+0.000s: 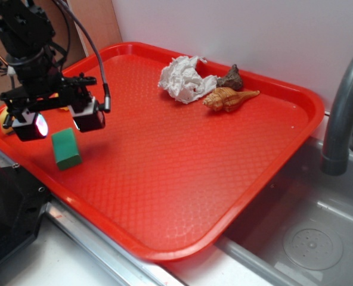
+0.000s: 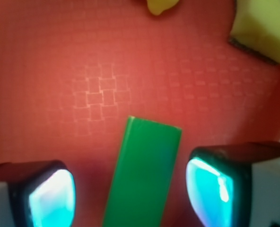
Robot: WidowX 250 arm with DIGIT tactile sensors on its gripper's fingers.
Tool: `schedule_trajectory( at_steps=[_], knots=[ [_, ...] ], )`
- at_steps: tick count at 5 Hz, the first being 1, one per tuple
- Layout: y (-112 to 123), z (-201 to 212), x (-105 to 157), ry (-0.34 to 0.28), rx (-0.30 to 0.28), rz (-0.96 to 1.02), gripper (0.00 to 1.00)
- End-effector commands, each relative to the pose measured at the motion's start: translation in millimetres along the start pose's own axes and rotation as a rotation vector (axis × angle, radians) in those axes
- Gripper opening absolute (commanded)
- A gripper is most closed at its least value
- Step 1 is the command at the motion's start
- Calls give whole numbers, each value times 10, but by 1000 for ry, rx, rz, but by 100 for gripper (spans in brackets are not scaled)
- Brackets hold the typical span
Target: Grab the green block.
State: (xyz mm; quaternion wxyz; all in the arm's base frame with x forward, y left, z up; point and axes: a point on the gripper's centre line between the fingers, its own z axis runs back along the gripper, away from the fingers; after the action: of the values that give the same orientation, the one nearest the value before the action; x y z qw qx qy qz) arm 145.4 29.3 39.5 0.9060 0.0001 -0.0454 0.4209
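- In the exterior view, the green block is seen lying on the red tray, near the tray's left edge and well apart from the crumpled white paper, the orange seashell and the small brown figure, which are grouped near the tray's far rim.
- The hand is shown open above the block, slightly toward the tray's far left side, with one finger on either side; no contact with the block can be made out.
- The block's long axis is seen running roughly from the tray's front edge toward its far rim, with the lighter top face turned upward.
- A sink with a grey faucet is seen beyond the tray's right edge.
- In the wrist view, the green block is framed between the two fingers, which are spread wide with a gap left on each side of it.
- Its long axis is seen running up and down the picture, slightly tilted, across the line joining the fingers, so the narrow width is presented to the jaws.
- A yellow sponge with a dark underside is seen beyond the block at the upper right, and a small yellow object, not identifiable, at the top edge.
- The approach and alignment are judged to be largely done; the final lowering, the closing on the block and the lift are judged to remain.
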Motion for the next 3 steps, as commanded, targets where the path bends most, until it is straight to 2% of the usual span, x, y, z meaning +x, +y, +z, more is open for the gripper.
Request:
schedule_trajectory(
  at_steps=[1,2,3],
  knots=[
    [81,-142,-78,15,28,-4,100],
    [87,-180,-88,22,40,-5,100],
    [82,-227,-96,37,55,-29,0]
  ],
)
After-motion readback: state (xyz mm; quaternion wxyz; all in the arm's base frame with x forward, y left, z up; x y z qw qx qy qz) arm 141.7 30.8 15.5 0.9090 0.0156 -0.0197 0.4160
